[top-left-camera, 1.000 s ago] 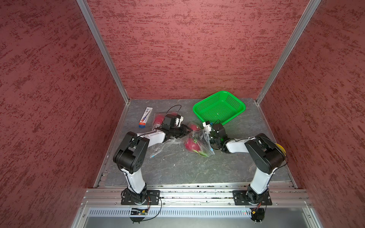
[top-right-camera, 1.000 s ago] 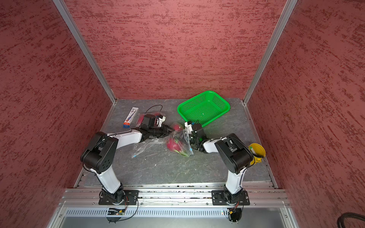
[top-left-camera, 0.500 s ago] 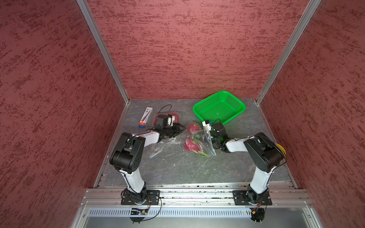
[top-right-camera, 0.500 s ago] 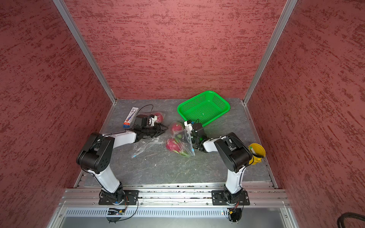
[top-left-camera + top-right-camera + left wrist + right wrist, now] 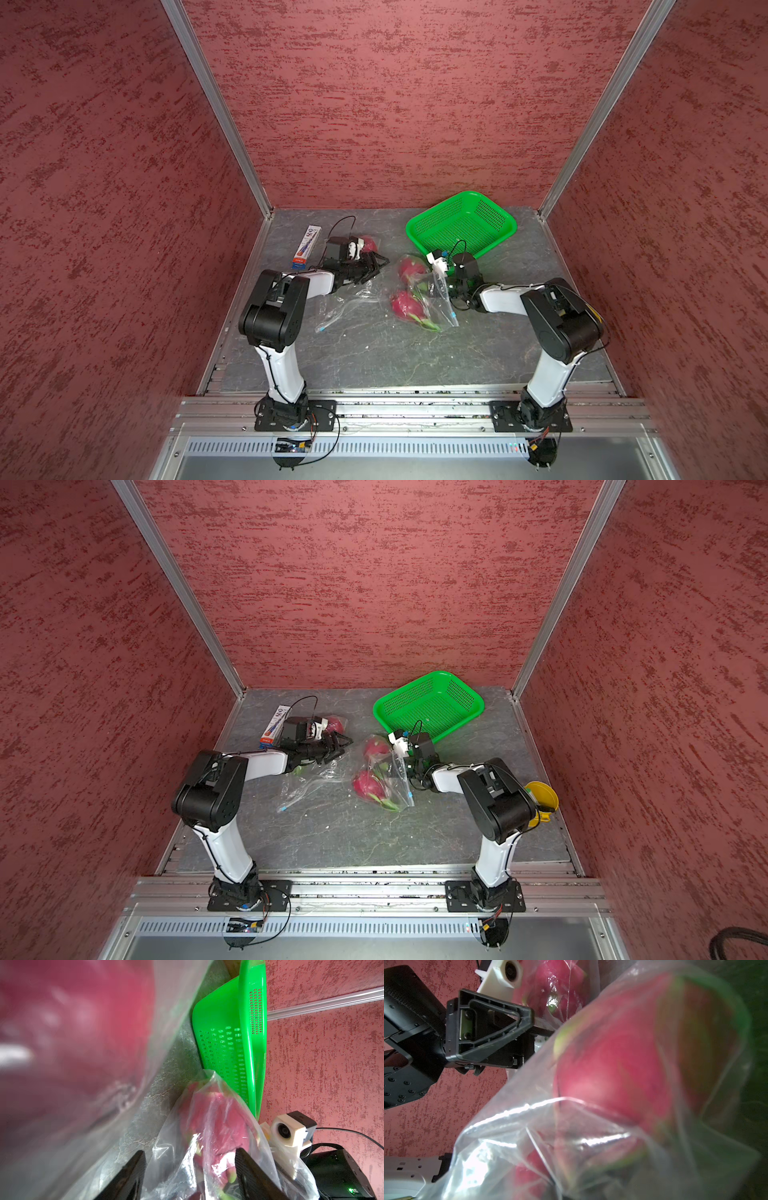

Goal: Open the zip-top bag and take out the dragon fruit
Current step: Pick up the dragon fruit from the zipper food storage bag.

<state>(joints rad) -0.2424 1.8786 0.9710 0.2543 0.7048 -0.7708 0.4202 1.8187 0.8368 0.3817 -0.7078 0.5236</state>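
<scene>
Stretched low, left gripper [image 5: 380, 266] spread, right gripper [image 5: 451, 293] pinching bag [image 5: 353, 301]

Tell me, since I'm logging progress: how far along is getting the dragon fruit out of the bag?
Not done yet: the dragon fruit by the open left hand is inside another clear bag, away from the zip-top bag. In hand: the right hand is shut on that bag's edge. Left: at least two fruits sit inside it; the green basket holds none.
</scene>
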